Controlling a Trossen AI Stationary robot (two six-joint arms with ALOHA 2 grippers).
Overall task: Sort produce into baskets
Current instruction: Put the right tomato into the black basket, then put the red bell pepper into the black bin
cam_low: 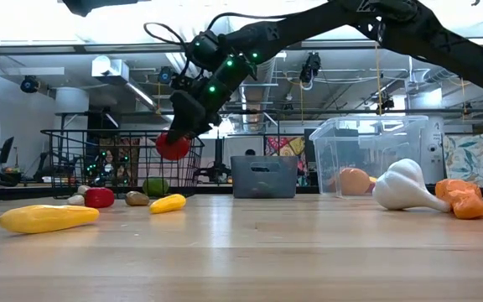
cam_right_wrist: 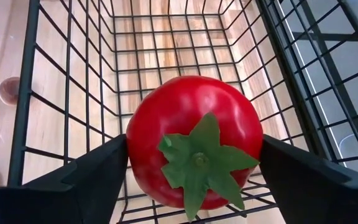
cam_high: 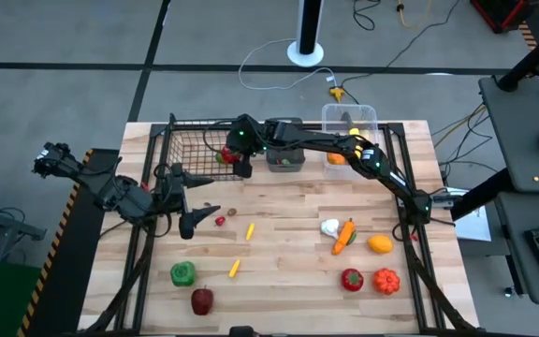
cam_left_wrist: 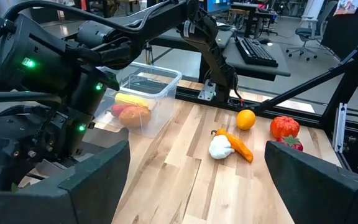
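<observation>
A lab: office chairs [cam_left_wrist: 305, 32], keyboard desk [cam_left_wrist: 254, 53], exposed ceiling ducts [cam_low: 111, 67].

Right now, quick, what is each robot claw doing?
Left gripper: open, holding nothing, high over the table.
Right gripper: red tomato between its fingers, above the wire basket; whether it grips it, cannot be told.

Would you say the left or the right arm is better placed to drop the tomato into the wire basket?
Right. The right gripper holds the tomato between its fingers, directly above the wire basket. The left gripper is open and empty, beside the basket.
</observation>
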